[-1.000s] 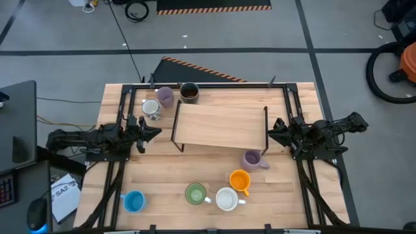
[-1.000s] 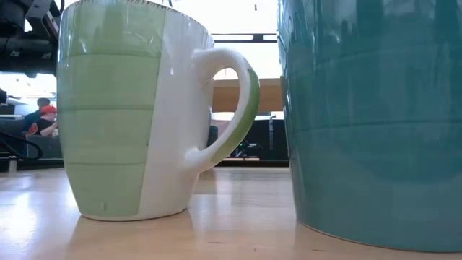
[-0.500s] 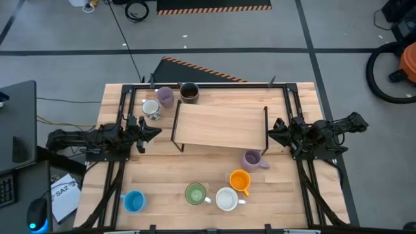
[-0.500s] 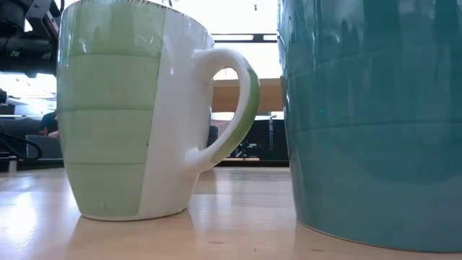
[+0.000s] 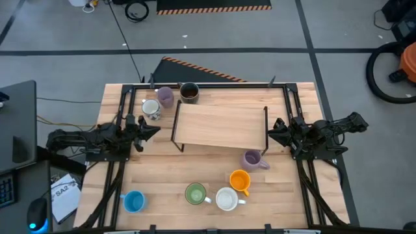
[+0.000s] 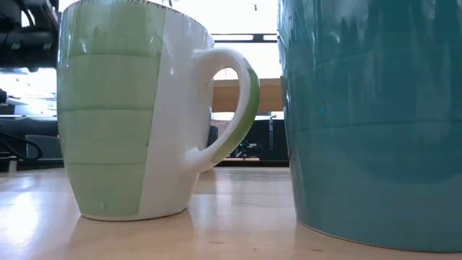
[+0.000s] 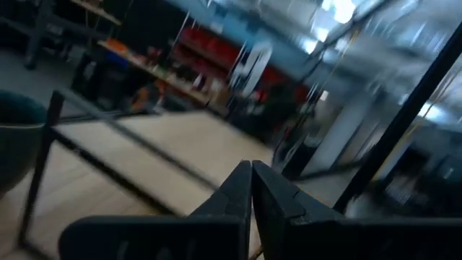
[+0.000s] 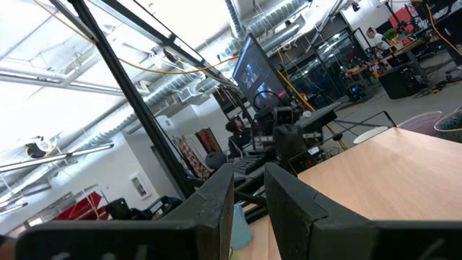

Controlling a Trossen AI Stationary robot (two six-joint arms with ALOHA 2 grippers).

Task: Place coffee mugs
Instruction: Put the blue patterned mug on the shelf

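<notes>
1. The left gripper (image 5: 153, 129) sits at the left edge of the table (image 5: 162, 175), left of centre in the high view; its fingers are pressed together and hold nothing.
2. The right gripper (image 5: 272, 130) sits at the table's right edge, its fingers a little apart with nothing between them.
3. A wooden shelf (image 5: 221, 125) on dark legs stands in the middle of the table, between the two grippers.
4. In the upper left of the table, a lavender mug (image 5: 165, 96) and a dark brown mug (image 5: 189, 92) stand beside the shelf's corner, with a patterned white mug (image 5: 151, 108) just below them.
5. A second lavender mug (image 5: 253, 159) stands just under the shelf's lower right corner.
6. Along the lower part of the frame stand an orange mug (image 5: 240, 180), a plain white mug (image 5: 226, 199), a green mug (image 5: 195, 194) and, further left, a blue mug (image 5: 133, 201).
7. The low view is filled by the green mug and the blue mug, apparently upright on the wood.
</notes>
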